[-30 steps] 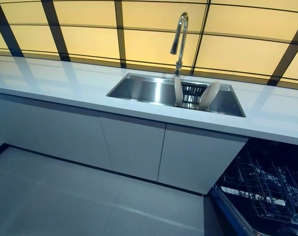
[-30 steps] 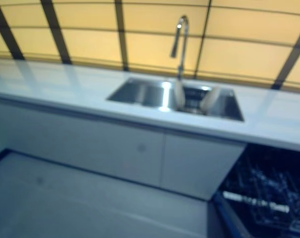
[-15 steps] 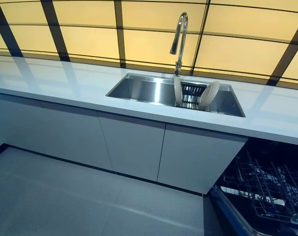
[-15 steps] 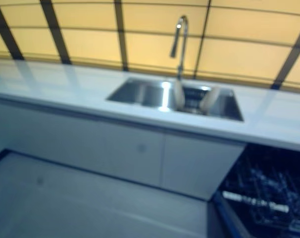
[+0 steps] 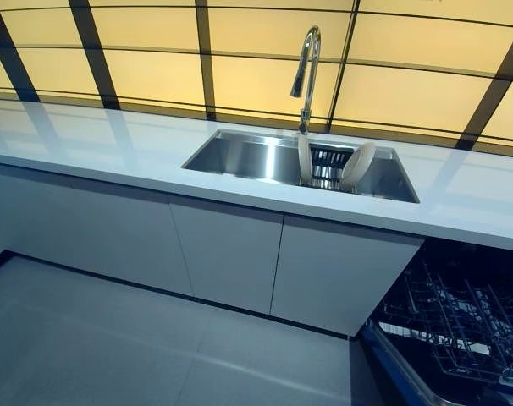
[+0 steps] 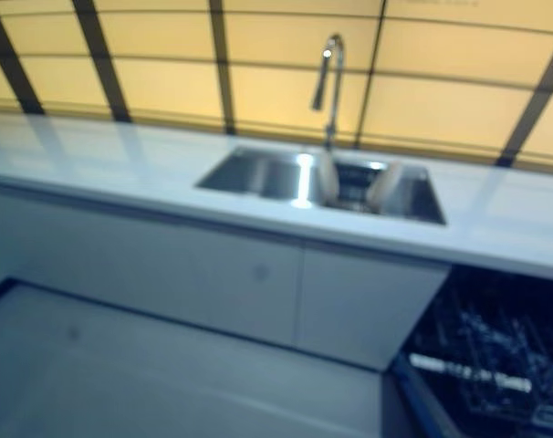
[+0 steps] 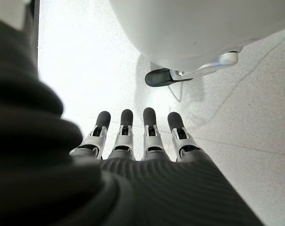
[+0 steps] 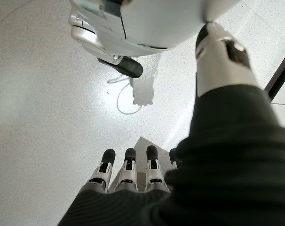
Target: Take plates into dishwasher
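Left robot hand (image 7: 142,141) hangs over the pale floor (image 7: 255,141), fingers straight and relaxed, holding nothing; it shows only in its own wrist view. Up on the head views, a long white desk (image 5: 104,135) runs across, with pale cabinet doors (image 5: 227,254) below it. Moving right, there's the steel sink (image 5: 239,156) sunk into the desk, a curved tap (image 5: 306,68) rising behind it. Inside the sink's right part, two pale plates stand on edge by a dark drain basket (image 5: 328,161): the left plate (image 5: 305,158) nearly upright, the right plate (image 5: 359,164) leaning rightwards. Further right and lower, the open dishwasher (image 5: 383,347) shows its wire rack (image 5: 460,326) pulled out, below the desk's edge. Right robot hand (image 8: 128,176) also hangs over the floor, fingers straight, released, nothing in it. So both plates sit up in the sink, well apart from both hands, which are down low and appear in neither head view.
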Robot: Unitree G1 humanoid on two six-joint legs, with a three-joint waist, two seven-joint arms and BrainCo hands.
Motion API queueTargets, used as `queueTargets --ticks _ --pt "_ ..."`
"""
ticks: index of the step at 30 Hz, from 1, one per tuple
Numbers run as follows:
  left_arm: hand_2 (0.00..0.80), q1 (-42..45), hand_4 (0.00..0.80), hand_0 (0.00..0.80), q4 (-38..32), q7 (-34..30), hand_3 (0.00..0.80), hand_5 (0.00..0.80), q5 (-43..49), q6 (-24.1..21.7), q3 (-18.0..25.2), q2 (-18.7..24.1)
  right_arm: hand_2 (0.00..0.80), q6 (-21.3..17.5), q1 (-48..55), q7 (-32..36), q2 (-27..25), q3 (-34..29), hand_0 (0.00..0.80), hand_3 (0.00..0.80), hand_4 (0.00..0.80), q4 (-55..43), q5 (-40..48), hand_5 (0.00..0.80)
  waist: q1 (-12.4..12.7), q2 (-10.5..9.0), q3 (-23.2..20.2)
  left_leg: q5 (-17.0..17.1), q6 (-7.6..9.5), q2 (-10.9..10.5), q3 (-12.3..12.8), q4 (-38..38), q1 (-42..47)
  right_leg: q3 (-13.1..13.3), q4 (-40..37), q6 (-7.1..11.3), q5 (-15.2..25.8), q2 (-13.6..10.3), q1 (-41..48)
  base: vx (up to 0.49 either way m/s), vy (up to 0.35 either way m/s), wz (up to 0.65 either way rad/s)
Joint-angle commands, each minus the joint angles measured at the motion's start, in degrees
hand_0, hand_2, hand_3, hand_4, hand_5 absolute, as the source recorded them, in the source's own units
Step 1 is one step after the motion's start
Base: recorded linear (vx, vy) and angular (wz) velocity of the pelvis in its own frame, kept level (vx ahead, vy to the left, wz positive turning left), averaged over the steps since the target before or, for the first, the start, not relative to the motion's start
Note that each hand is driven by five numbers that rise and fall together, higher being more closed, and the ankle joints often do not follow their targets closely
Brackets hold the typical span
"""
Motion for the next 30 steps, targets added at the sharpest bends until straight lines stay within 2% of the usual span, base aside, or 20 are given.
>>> queueTargets --ticks 1,7,11,13,16,17,18,19,21,22,23,25,26,27,30 --pt "0.000 -2.89 0.000 0.000 2.00 -0.57 0.000 0.000 0.20 -0.47 -0.04 -3.39 0.000 0.43 -3.72 -0.47 0.23 0.98 0.000 0.000 0.000 2.50 0.09 0.000 -0.28 2.28 1.05 -7.14 4.95 -3.69 6.29 0.30 5.39 3.66 3.18 2.31 -0.76 3.10 -3.50 0.012 -0.036 0.00" --pt "0.000 -2.68 0.000 0.000 2.20 -0.43 0.000 0.000 0.32 -0.25 0.31 -3.34 0.000 0.70 -3.51 -0.52 0.28 0.94 0.000 0.000 0.000 2.69 0.41 0.000 -0.25 2.18 0.92 -7.05 4.57 -3.31 6.53 0.30 5.30 3.07 3.27 2.22 -1.16 3.18 -3.26 0.010 -0.048 0.00" --pt "0.000 -3.24 0.000 0.000 2.13 0.76 0.000 0.000 -0.64 0.38 0.75 -3.15 0.000 0.95 -4.36 -1.05 0.30 1.10 0.000 0.000 0.000 2.63 0.79 0.000 -0.26 2.13 1.60 -7.01 4.90 -2.70 6.25 1.27 5.05 3.03 7.90 1.27 -3.64 3.34 -4.96 -0.003 -0.089 0.00" --pt "0.000 -3.41 0.000 0.000 1.96 1.97 0.000 0.000 -1.94 0.96 1.50 -3.06 0.000 1.20 -4.81 -1.25 0.16 1.26 0.000 0.000 0.000 2.32 1.45 0.000 -0.08 1.54 2.18 -8.41 4.99 -2.49 5.99 5.35 3.59 2.91 9.43 0.75 -4.33 3.01 -5.54 -0.022 -0.139 0.00" --pt "0.000 -3.45 0.000 0.000 2.20 3.89 0.000 0.000 -4.51 1.69 4.32 -2.70 0.000 1.59 -5.51 -1.54 -0.36 1.59 0.000 0.000 0.000 1.90 2.67 0.000 0.70 -0.57 4.27 -12.41 4.90 -1.28 6.86 22.54 -3.98 3.00 10.82 -1.20 -4.40 1.94 -5.77 -0.029 -0.177 0.18" --pt "0.000 -3.11 0.000 0.000 2.56 3.79 0.000 0.000 -4.16 1.32 5.01 -2.64 0.000 1.72 -5.68 -1.47 -0.69 1.88 0.000 0.000 0.000 1.81 3.03 0.000 1.14 -0.80 5.36 -12.28 4.99 -0.70 6.32 31.32 -8.61 3.16 11.12 -2.05 -4.23 2.28 -5.80 -0.035 -0.162 0.73" --pt "0.000 -2.77 0.000 0.000 2.70 3.64 0.000 0.000 -4.02 1.20 5.46 -2.64 0.000 1.95 -5.77 -1.26 -0.94 1.90 0.000 0.000 0.000 1.67 2.71 0.000 1.35 -0.71 6.01 -10.46 4.87 -0.61 5.99 35.35 -11.98 3.18 11.56 -2.63 -4.05 2.67 -5.95 -0.010 -0.122 0.75" --pt "0.000 -2.28 0.000 0.000 2.75 3.34 0.000 0.000 -3.86 1.17 5.89 -2.63 0.000 2.21 -5.78 -1.24 -1.25 1.77 0.000 0.000 0.000 1.74 2.06 0.000 1.65 -0.28 6.86 -8.19 4.52 -1.42 5.63 35.76 -14.36 3.80 11.77 -2.75 -3.69 3.38 -5.69 0.038 -0.052 0.49" --pt "0.000 -1.35 0.000 0.000 2.79 3.09 0.000 0.000 -3.62 1.04 6.34 -2.56 0.000 1.57 -5.63 -1.62 -1.64 0.91 0.000 0.000 0.000 2.56 2.27 0.000 1.77 0.59 7.76 -2.91 2.27 -2.52 5.86 28.68 -15.56 4.35 11.83 -2.17 -3.38 4.41 -4.91 0.136 0.000 0.00" --pt "0.000 -0.79 0.000 0.000 2.88 2.88 0.000 0.000 -3.11 1.23 6.26 -2.47 0.000 0.65 -5.40 -1.42 -1.90 0.29 0.000 0.000 0.000 3.19 2.20 0.000 1.61 1.15 8.32 0.59 0.92 -2.85 6.25 21.19 -14.93 4.80 11.51 -1.77 -3.36 5.07 -4.09 0.219 0.025 -0.05" --pt "0.000 -0.40 0.000 0.000 2.96 2.89 0.000 0.000 -3.21 1.16 5.82 -2.51 0.000 0.09 -5.29 -1.03 -2.13 -0.16 0.000 0.000 0.000 3.62 1.71 0.000 1.44 1.83 8.57 3.78 -0.13 -3.53 5.20 14.11 -14.60 5.20 11.42 -1.55 -3.58 5.79 -3.69 0.261 0.039 0.10" --pt "0.000 0.70 0.000 0.000 3.16 3.47 0.000 0.000 -4.61 0.74 5.12 -3.02 0.000 -1.08 -5.15 -0.87 -2.59 0.03 0.000 0.000 0.000 4.23 1.71 0.000 1.73 3.27 8.81 8.33 -2.02 -4.62 0.30 0.71 -14.52 6.90 11.58 -1.13 -4.02 7.38 -3.04 0.288 0.050 0.25" --pt "0.000 1.14 0.000 0.000 3.32 3.60 0.000 0.000 -5.43 0.54 5.09 -3.32 0.000 -1.58 -5.20 -0.76 -2.92 -0.11 0.000 0.000 0.000 4.47 1.24 0.000 1.82 3.67 8.82 7.50 -2.18 -5.05 -1.89 0.30 -16.11 7.60 11.64 -1.14 -4.22 7.66 -2.78 0.319 0.064 0.13" --pt "0.000 1.39 0.000 0.000 3.68 3.57 0.000 0.000 -5.93 0.27 5.22 -3.67 0.000 -1.91 -5.18 -0.56 -3.28 -0.37 0.000 0.000 0.000 4.57 1.00 0.000 1.80 4.07 8.75 7.53 -2.05 -5.29 -2.72 0.30 -16.41 8.50 12.01 -1.32 -5.02 7.86 -2.45 0.259 0.063 -0.04" --pt "0.000 1.45 0.000 0.000 4.35 3.03 0.000 0.000 -6.60 0.36 6.08 -3.88 0.000 -1.69 -5.54 -0.22 -3.57 -0.71 0.000 0.000 0.000 4.73 -0.30 0.000 1.74 4.71 8.34 4.94 -0.97 -4.98 -2.38 0.30 -14.46 10.34 14.76 -0.73 -7.15 6.82 -2.41 0.368 0.101 -0.54"
